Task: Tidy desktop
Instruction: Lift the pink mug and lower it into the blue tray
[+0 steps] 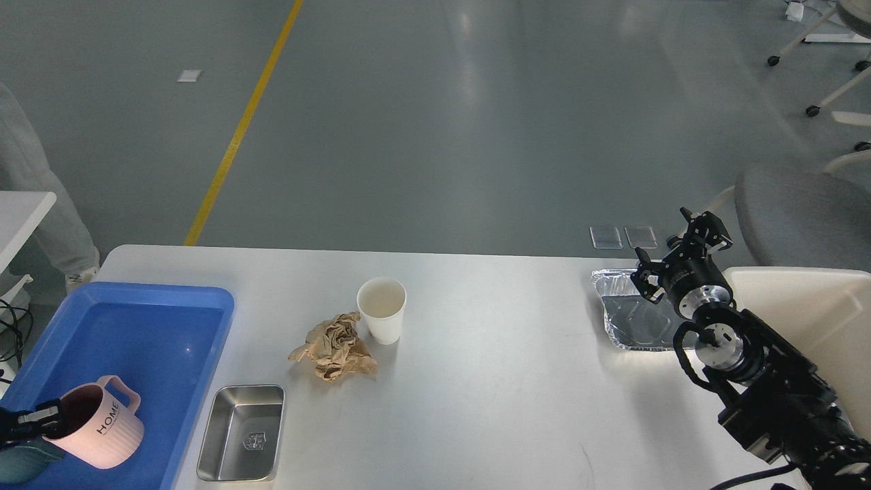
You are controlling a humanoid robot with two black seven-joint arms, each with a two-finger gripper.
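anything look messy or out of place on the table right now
Yes: a crumpled brown paper wad lies loose on the desktop beside an upright white paper cup. A foil tray near the right gripper has dented, wrinkled edges.
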